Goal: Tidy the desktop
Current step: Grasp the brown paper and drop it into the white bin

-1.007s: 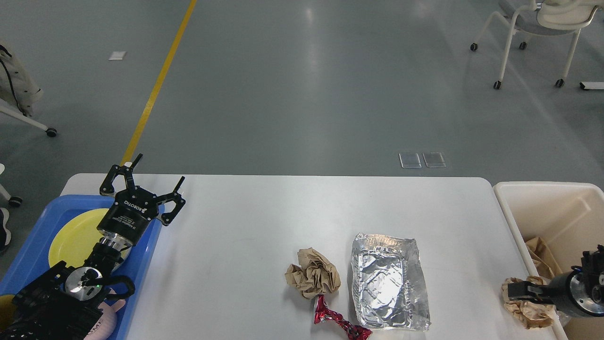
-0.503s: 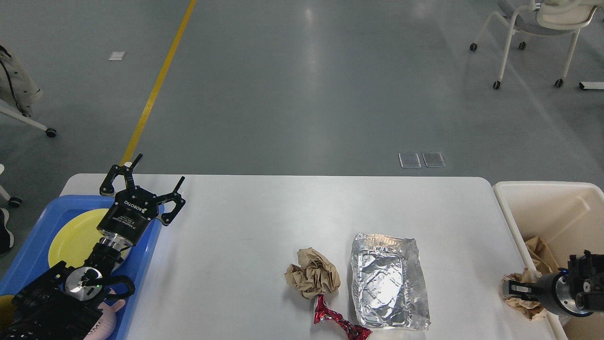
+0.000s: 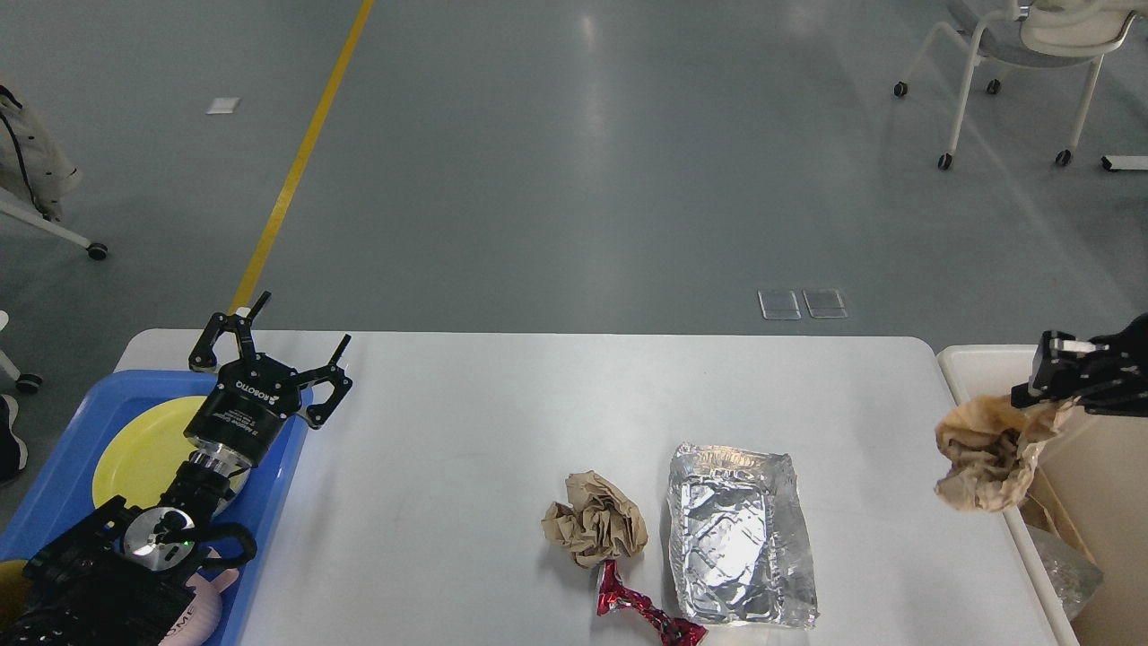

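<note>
The white desktop [image 3: 502,422] carries a crumpled brown paper ball [image 3: 595,519], a red foil wrapper [image 3: 644,615] and a flattened silver foil tray [image 3: 741,534] near its front middle. My right gripper [image 3: 1051,388] hangs raised over the table's right edge, shut on another crumpled brown paper wad [image 3: 987,453] that dangles beside the cream bin [image 3: 995,361]. Over the far corner of the blue tray [image 3: 54,484] my left gripper [image 3: 278,345] stands open and holds nothing.
The blue tray at the left holds a yellow plate [image 3: 143,449] and a pink item [image 3: 193,619]. Brown paper and clear plastic [image 3: 1067,561] lie inside the cream bin. Wheeled chairs [image 3: 1013,54] stand on the grey floor beyond the table.
My right gripper has lifted the brown paper wad from the table's front right corner up and back, to above the bin's near rim. The left arm has not moved.
</note>
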